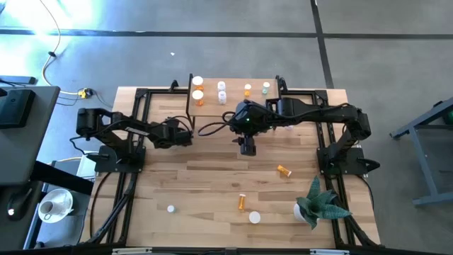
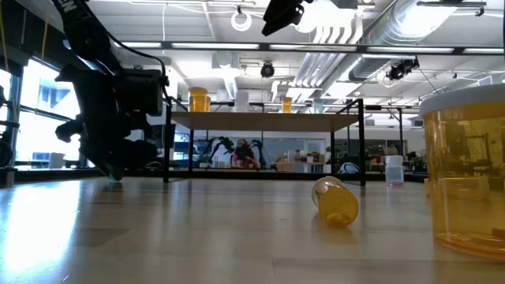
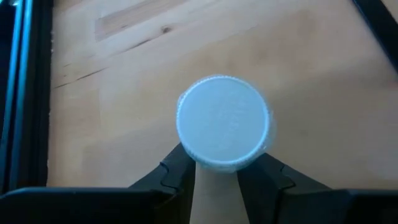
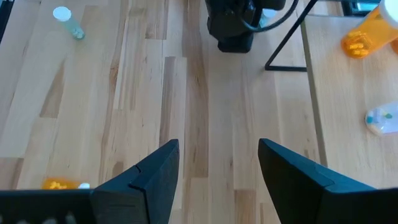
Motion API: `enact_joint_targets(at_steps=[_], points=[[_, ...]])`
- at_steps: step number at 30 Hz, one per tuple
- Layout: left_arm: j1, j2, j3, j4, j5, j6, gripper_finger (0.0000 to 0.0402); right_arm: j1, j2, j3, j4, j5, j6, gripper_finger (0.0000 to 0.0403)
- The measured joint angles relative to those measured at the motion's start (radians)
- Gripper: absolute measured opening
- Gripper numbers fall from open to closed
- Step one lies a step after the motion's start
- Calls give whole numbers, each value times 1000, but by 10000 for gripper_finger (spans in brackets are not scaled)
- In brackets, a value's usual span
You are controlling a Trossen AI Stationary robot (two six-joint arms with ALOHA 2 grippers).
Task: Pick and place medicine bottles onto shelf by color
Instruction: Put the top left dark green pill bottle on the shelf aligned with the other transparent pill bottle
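White cap up, a bottle (image 3: pixel 224 121) sits squeezed in the left pincer (image 1: pixel 185 137), just beside the shelf (image 1: pixel 233 106). Lift it straight, keep it upright — then set it with bottles of its colour. The right pincer (image 4: pixel 217 165) hangs open over bare counter (image 1: pixel 212 180).

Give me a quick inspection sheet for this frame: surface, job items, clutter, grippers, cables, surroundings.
Surface: light-wood table, no spills seen.
Job's things: shelf at the far edge carries several bottles; orange bottles lie on the table, a small vial and a white-capped one nearer the front.
Clutter: green plant in the front right corner.
Grippers: left gripper shut on a white-capped bottle; right gripper open, empty, above mid-table.
Cables: yellow cable on the floor, left.
Surroundings: concrete floor, open room beyond.
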Motion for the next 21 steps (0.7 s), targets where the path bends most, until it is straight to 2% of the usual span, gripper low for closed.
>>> enact_joint_targets(at_steps=[6,13,17,21], points=[[-72,-32,7,-49,67,86,93,37,-3,0,-21,2,-23,211],[-245,-110,38,-116,210,220,93,82,-8,0,-25,1,-22,211],[-362,-153,59,-67,252,311,93,106,-8,0,-31,-6,-39,211],[-466,-179,63,51,282,429,93,131,-4,0,-24,-52,-91,211]])
